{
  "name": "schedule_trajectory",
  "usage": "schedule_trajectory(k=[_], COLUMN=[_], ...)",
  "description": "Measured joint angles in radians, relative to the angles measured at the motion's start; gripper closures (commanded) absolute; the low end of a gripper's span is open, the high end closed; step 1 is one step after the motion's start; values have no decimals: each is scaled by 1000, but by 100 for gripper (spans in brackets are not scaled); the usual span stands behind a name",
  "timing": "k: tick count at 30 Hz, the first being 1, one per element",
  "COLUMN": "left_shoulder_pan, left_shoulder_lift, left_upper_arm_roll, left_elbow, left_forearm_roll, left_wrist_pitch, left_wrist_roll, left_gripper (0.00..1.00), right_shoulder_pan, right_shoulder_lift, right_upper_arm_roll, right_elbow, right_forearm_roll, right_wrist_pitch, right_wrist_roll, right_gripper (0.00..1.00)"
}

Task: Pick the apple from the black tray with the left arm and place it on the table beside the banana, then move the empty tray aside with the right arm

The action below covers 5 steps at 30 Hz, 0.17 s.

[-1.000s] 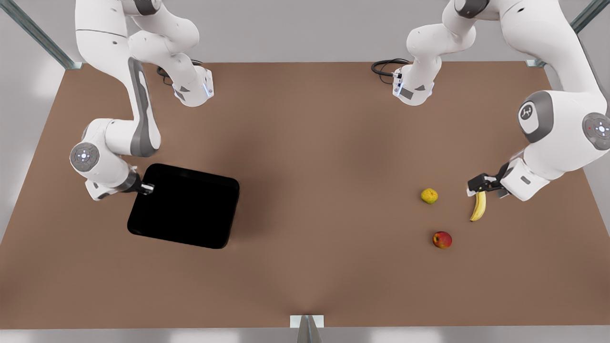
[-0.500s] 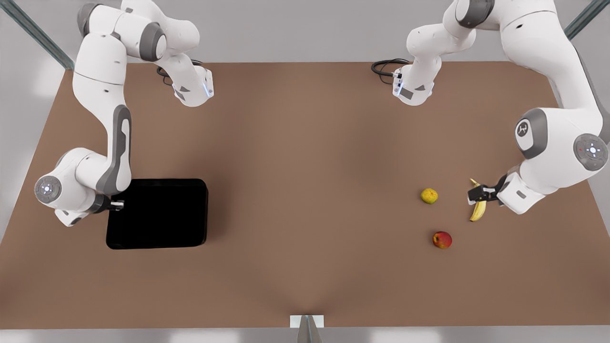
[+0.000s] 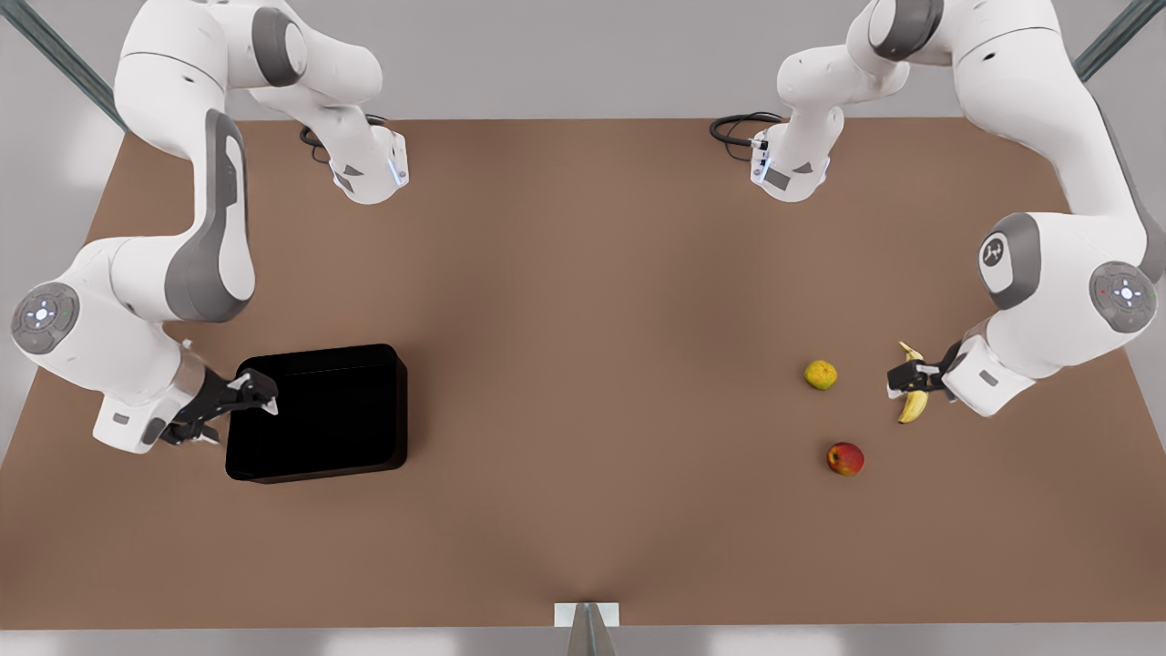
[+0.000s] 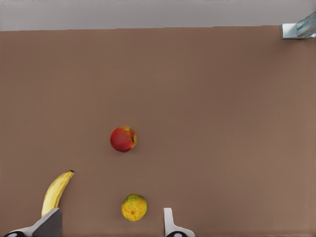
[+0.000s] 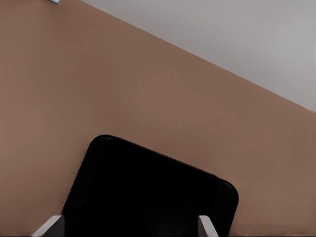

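The red apple (image 3: 844, 458) (image 4: 123, 138) lies on the brown table (image 3: 583, 301), a short way toward the front from the banana (image 3: 910, 409) (image 4: 55, 191). My left gripper (image 3: 907, 378) (image 4: 109, 228) hovers open near the banana, holding nothing. The black tray (image 3: 319, 419) (image 5: 148, 197) sits empty at the front view's left. My right gripper (image 3: 260, 390) (image 5: 129, 228) is open at the tray's left edge, with its fingers spread wide over that end.
A small yellow-green round fruit (image 3: 820, 374) (image 4: 134, 207) lies just left of the banana in the front view. Both arm bases and a black cable (image 3: 736, 128) stand at the table's far edge. Bare tabletop spans the middle between tray and fruit.
The tray was dragged toward the front view's left and turned square to the table. The right gripper then opened and its wrist rose. The left gripper barely shifted near the banana.
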Motion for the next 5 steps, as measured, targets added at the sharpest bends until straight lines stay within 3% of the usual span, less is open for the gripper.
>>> schedule_trajectory(k=[5], left_shoulder_pan=[-21], left_shoulder_lift=[-12], left_upper_arm_roll=[-26], left_elbow=[18], left_forearm_roll=[3], left_wrist_pitch=[-23], left_wrist_roll=[0], left_gripper=[0], right_shoulder_pan=[-4], right_shoulder_lift=[1], right_upper_arm_roll=[14], right_elbow=[2], right_forearm_roll=[-43], right_wrist_pitch=[-47], right_wrist_roll=[26], right_gripper=[0])
